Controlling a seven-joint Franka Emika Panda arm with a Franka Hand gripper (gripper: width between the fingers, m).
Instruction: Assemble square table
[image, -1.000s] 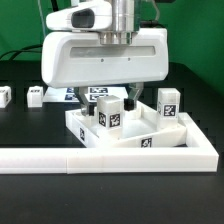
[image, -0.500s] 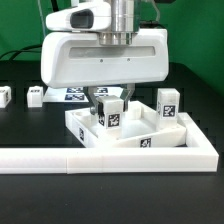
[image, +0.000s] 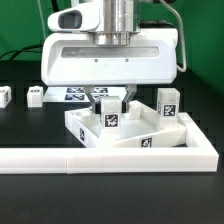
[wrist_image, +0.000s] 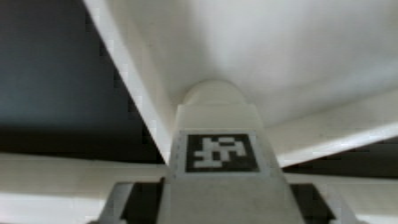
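On the black worktop (image: 30, 125), at the exterior view's left, we see a first leg (image: 5, 94) and, near it, a second leg (image: 35, 95), both apart from the tabletop (image: 118, 143). Next comes the marker board (image: 72, 95), partly hidden behind the hand (image: 110, 100). The hand is clenched on a held leg (image: 112, 114), which stands upright over the tabletop's left part. In the wrist view, the fingers (wrist_image: 139, 203) press against both sides of it (wrist_image: 222, 150). We cannot tell whether its foot touches the tabletop. Further right, a corner leg (image: 168, 103) stands upright in the tabletop. The barrier (image: 100, 158) runs just in front of the tabletop.
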